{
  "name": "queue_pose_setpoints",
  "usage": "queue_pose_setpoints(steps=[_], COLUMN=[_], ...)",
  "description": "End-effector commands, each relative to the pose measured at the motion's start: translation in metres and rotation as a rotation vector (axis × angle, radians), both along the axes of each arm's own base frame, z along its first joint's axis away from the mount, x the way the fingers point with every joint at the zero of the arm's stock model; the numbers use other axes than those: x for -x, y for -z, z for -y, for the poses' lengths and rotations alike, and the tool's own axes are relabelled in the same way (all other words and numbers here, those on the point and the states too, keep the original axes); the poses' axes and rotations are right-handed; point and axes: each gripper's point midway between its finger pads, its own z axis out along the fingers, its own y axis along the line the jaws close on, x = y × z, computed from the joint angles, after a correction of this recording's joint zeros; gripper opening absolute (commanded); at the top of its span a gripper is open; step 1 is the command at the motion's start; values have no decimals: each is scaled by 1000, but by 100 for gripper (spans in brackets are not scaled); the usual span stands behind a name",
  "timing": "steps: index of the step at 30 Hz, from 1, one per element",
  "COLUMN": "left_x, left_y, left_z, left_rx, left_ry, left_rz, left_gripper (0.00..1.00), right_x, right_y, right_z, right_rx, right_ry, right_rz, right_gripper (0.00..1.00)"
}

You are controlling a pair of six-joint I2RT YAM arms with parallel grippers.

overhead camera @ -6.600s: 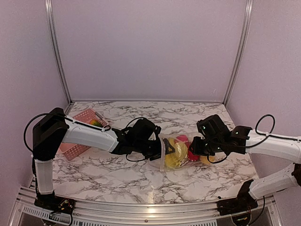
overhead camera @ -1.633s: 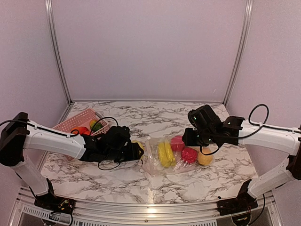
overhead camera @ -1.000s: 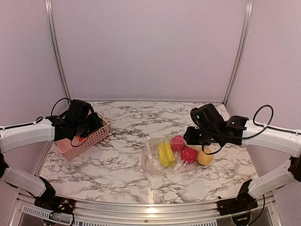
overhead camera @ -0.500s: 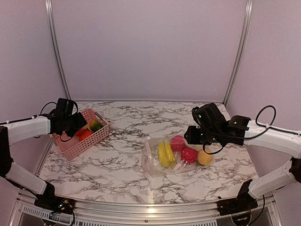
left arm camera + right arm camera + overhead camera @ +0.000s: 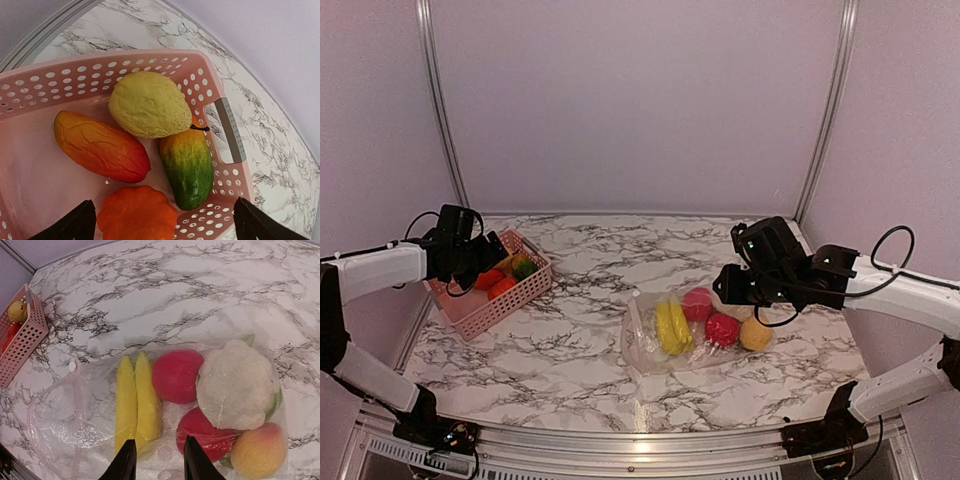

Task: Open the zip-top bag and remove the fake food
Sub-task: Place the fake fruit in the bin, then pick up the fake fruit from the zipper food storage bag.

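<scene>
In the overhead view the zip-top bag (image 5: 648, 358) lies flat on the marble table (image 5: 570, 340) right of centre, and part of the fake food (image 5: 670, 325) is inside it. The right wrist view shows that content through the crinkled film: two yellow bananas (image 5: 135, 400) side by side, a red round fruit (image 5: 177, 375) touching them, a white cauliflower (image 5: 235, 385) to its right, a second red piece (image 5: 205, 437) below, and a peach (image 5: 260, 450) in the lower right corner of the bag. The right claw (image 5: 160, 440) hovers over the far side of the bag with its fingers a narrow gap apart. Nothing is pinched between them, and only the bag and bananas show through the gap. At the left edge of the overhead view stands the pink basket (image 5: 50, 80), well apart from the bag, with the left claw (image 5: 162, 201) above it. That claw is released and spread wide, its two fingers showing at the lower corners of the left wrist view and gripping nothing. Four pieces lie in the basket: a pale yellow lemon (image 5: 147, 105) resting on top, against an orange-red mango (image 5: 100, 147) and a green-and-orange fruit (image 5: 187, 167), and an orange pumpkin (image 5: 137, 212) at the bottom edge of the frame. Whether the bag's mouth is zipped cannot be told from these views.
</scene>
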Motion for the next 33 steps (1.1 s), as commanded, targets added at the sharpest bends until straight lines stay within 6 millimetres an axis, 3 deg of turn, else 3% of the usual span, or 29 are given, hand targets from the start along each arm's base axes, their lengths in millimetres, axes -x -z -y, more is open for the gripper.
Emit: queue_pose_setpoints(steps=[1,7,13,24,33], left_x=[1,18,42,95,125], left_y=[-24,-26,-13,26,29], left_z=[9,34,75,202,303], left_rx=[18,41,77,213,284], left_ry=[48,105,195,487,693], left_rz=[69,76,50,-59,-93], left_gripper=[99,99,99,91,74], right_x=[2,1,0,0,5], right_y=[-2,-1,1,10,14], right_z=[2,1,0,3,0], right_rx=[12,19,27,47,53], right_ry=[-1,-2,-4,8,-9], right_rz=[9,5,1,-14,-31], right_gripper=[31,32,32,32,29])
